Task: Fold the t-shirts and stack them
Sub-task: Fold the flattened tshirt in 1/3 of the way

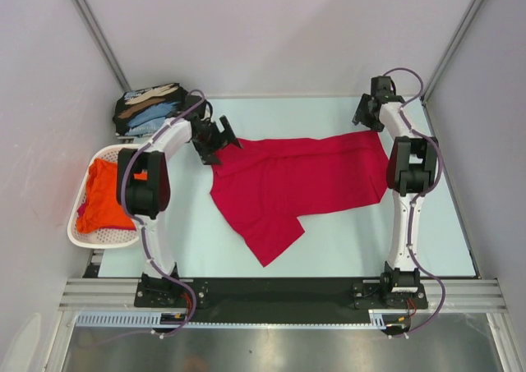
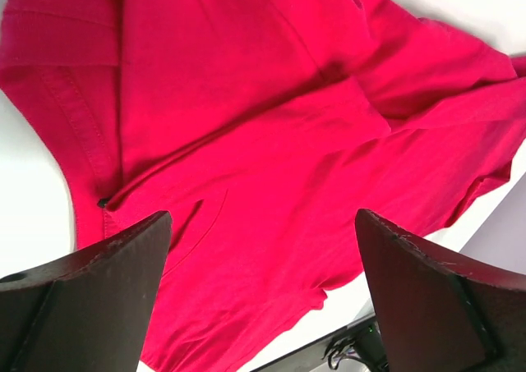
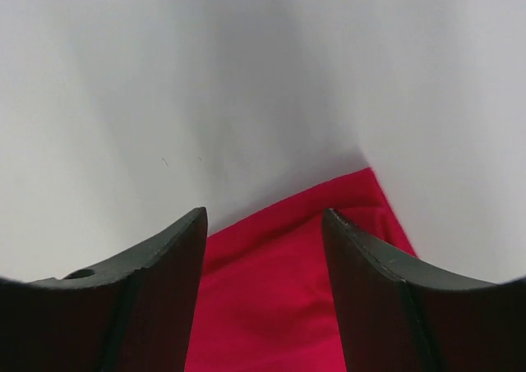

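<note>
A crimson red t-shirt (image 1: 296,183) lies spread and partly folded over itself in the middle of the table. My left gripper (image 1: 218,144) hovers at the shirt's far left corner. In the left wrist view it (image 2: 263,257) is open wide, with the red cloth (image 2: 246,126) lying below and nothing between the fingers. My right gripper (image 1: 368,117) is over the shirt's far right corner. In the right wrist view it (image 3: 263,249) stands open above the red cloth's corner (image 3: 279,306). An orange t-shirt (image 1: 105,193) lies in the basket. Folded black, tan, brown and blue t-shirts sit at the far left.
The white perforated basket (image 1: 103,239) stands at the table's left edge, beside the left arm. Grey walls close in the back and both sides. A black strip (image 1: 279,290) with the arm bases runs along the near edge.
</note>
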Controlling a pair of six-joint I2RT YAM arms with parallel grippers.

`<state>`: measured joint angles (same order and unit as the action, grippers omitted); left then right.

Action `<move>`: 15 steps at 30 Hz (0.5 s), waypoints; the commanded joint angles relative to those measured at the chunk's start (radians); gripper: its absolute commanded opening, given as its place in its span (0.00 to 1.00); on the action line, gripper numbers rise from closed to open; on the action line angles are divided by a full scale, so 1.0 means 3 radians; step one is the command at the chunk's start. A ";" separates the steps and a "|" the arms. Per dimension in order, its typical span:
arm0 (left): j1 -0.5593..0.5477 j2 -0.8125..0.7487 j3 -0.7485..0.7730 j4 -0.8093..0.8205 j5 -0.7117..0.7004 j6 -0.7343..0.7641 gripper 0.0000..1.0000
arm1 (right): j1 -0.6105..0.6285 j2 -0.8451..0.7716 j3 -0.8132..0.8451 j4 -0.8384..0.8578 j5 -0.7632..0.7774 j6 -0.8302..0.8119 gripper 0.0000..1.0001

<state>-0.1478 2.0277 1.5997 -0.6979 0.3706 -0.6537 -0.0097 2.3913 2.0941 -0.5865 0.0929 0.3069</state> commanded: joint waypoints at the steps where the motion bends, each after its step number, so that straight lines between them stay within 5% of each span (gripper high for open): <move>1: -0.0003 0.0036 0.0175 -0.0005 0.0099 0.0093 0.98 | 0.0022 0.0036 0.0204 -0.0141 -0.0268 0.0056 0.62; 15: -0.0075 0.0511 0.0747 -0.0276 -0.0310 0.0455 0.92 | 0.0130 -0.0112 0.0071 -0.0228 -0.0489 0.0031 0.62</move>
<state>-0.1589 2.1227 1.7309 -0.7322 0.3096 -0.5907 0.0334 2.4252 2.1094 -0.6384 -0.0319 0.3233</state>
